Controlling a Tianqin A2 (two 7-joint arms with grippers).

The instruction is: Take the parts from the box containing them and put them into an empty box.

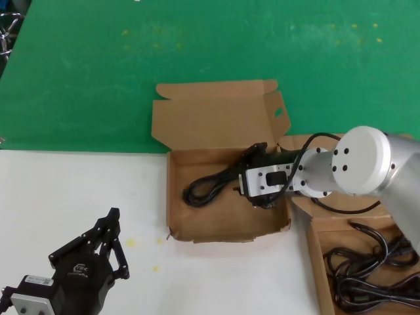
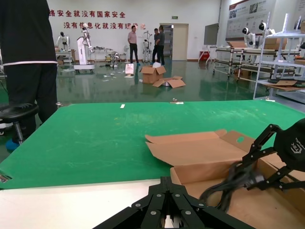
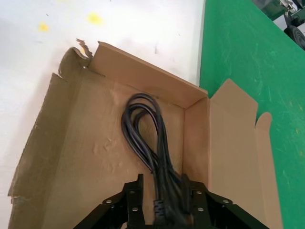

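Right gripper (image 1: 259,186) | fingers open, black cable (image 3: 147,138) dropping into torn-cornered box (image 1: 176,197) | withdraw next | left gripper (image 1: 108,226) parked, fingers shut.

Green mat (image 1: 197,46) covers the far half of my white counter (image 1: 65,197). Beyond it there's a glossy green floor (image 2: 109,88), a white wall with red lettering (image 2: 95,13), metal racks (image 2: 248,59), people standing around (image 2: 132,45) and loose cartons (image 2: 153,74).
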